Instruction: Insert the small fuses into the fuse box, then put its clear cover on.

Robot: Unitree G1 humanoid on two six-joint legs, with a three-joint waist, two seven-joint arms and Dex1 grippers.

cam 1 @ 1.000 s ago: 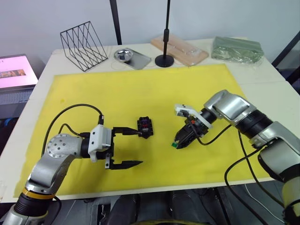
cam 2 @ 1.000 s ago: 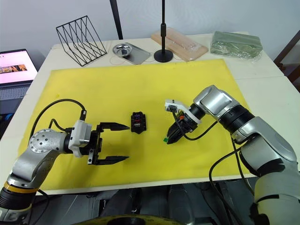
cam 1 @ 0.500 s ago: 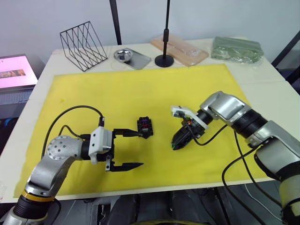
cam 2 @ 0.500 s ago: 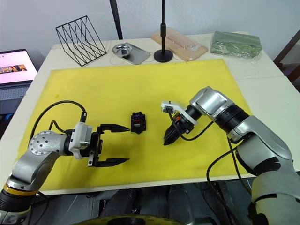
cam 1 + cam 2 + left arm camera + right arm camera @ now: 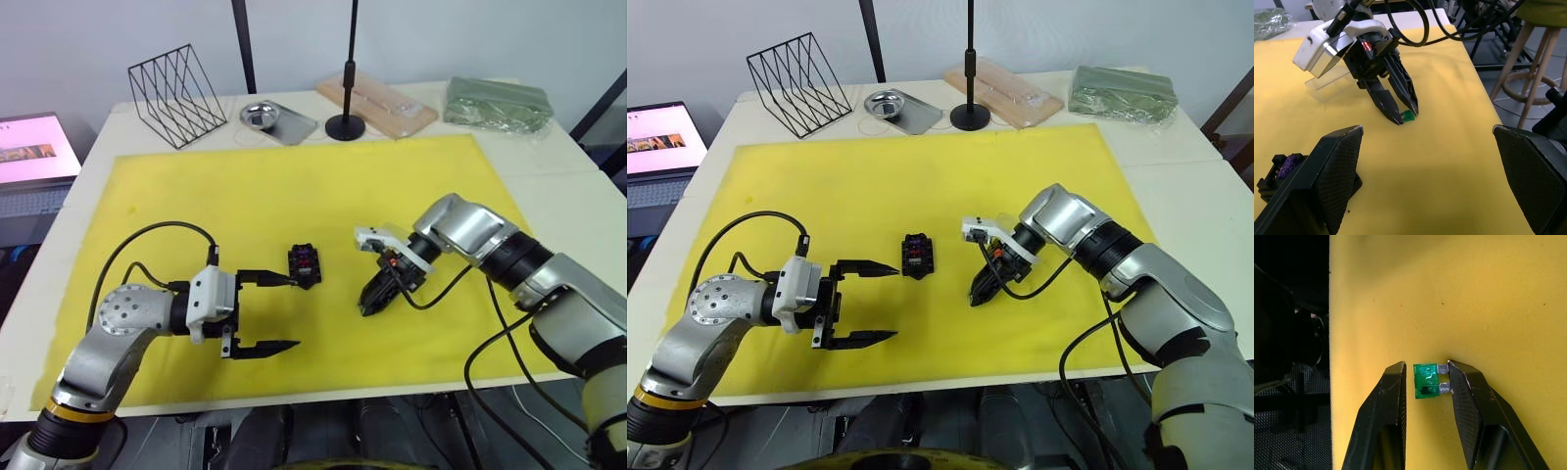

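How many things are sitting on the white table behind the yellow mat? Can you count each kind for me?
black wire rack: 1
metal tray: 1
round metal bowl: 1
black stand: 1
clear-wrapped wooden board: 1
green bundle: 1
Total: 6

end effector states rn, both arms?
Left end effector: open, empty, one finger tip close by the fuse box.
Right end effector: fingers around the green fuse on the yellow mat; firm grip cannot be told.
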